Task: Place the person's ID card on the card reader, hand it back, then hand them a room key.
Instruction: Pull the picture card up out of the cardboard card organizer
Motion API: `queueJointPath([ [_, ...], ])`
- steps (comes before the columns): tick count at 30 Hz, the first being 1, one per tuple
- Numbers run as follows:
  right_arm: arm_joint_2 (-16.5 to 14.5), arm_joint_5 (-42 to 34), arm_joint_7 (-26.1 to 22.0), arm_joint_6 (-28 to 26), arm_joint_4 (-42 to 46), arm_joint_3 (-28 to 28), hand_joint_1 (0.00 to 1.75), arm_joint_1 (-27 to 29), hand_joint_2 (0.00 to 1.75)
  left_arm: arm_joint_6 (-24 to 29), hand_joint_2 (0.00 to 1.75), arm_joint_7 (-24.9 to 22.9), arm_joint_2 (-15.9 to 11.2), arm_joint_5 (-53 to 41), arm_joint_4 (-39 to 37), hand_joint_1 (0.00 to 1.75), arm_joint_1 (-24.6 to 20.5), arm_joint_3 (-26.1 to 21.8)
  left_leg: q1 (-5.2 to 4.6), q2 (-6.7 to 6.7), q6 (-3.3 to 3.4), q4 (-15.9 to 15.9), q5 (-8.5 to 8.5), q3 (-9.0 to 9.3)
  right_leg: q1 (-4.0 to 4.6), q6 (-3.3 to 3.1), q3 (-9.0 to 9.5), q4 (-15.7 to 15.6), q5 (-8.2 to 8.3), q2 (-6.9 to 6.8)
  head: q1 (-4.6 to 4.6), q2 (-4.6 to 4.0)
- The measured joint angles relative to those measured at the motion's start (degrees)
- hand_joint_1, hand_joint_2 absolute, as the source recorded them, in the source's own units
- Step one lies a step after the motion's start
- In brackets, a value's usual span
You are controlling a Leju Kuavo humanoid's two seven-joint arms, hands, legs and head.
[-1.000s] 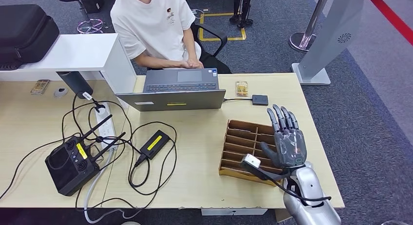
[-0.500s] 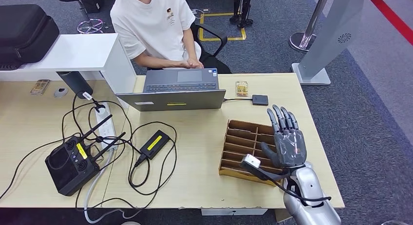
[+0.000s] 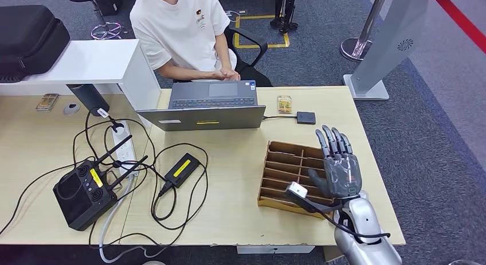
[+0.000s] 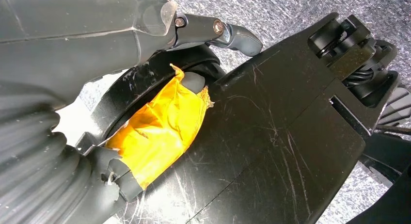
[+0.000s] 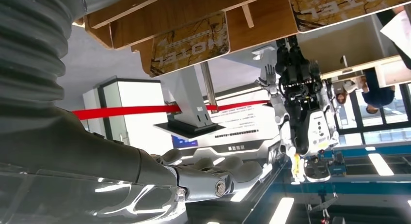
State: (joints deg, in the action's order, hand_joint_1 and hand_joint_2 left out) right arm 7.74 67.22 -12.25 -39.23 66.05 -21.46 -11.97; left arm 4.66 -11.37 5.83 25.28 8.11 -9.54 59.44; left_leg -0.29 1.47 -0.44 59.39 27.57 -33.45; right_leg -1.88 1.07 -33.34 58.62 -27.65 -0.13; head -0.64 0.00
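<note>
ID card, a small yellowish rectangle [image 3: 284,104], lies at the far counter [image 3: 240,162] edge beside the small black square card reader [image 3: 306,117]. Right hand [image 3: 339,166] hovers open, empty, above the wooden divided tray [image 3: 286,170]; reaching across, it may knock the tray.

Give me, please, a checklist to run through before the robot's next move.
1. Right hand empty, fingers apart: ok.
2. Right hand over the tray: ok.
3. Key cards in the tray: ok.
4. Reader bare: ok.
5. Card on the reader: not ok, it lies beside it.
6. Left hand free: cannot tell.
</note>
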Motion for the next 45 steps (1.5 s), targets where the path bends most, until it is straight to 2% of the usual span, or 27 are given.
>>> queueJointPath([
  [15,0.02,-0.34,0.02,0.06,0.0,2.4,0.0,0.1,1.75,0.0,1.75,-0.07,-0.02,0.45,-0.02,0.0,-0.06,0.88,0.0,0.0,0.0,0.0,0.0,0.0,0.0,0.0,0.0,0.0,0.0,0.0,-0.01,0.0],
  [22,-0.02,-0.56,-0.59,0.09,0.01,2.37,0.0,0.09,1.75,-0.02,1.75,-0.13,-0.02,0.44,-0.02,0.0,-0.15,1.25,0.0,0.0,0.0,0.0,0.0,-0.01,0.0,0.0,0.0,0.01,0.0,0.0,0.0,0.0],
  [29,-0.74,-1.24,-0.98,0.31,0.36,2.24,0.0,-0.5,1.75,-0.36,1.75,-2.16,0.01,0.34,-0.02,0.0,-0.64,1.91,0.01,-0.01,0.0,0.0,0.0,-0.01,0.0,0.0,0.0,0.01,0.0,0.0,-0.01,0.0],
  [45,-2.08,-1.38,-0.98,1.3,0.24,1.21,0.0,-1.93,1.75,-0.42,1.75,-2.29,0.03,0.36,-0.02,0.0,-0.7,2.17,0.01,0.0,-0.01,0.0,-0.01,-0.01,0.01,0.0,0.0,0.01,0.0,0.0,0.0,0.0],
])
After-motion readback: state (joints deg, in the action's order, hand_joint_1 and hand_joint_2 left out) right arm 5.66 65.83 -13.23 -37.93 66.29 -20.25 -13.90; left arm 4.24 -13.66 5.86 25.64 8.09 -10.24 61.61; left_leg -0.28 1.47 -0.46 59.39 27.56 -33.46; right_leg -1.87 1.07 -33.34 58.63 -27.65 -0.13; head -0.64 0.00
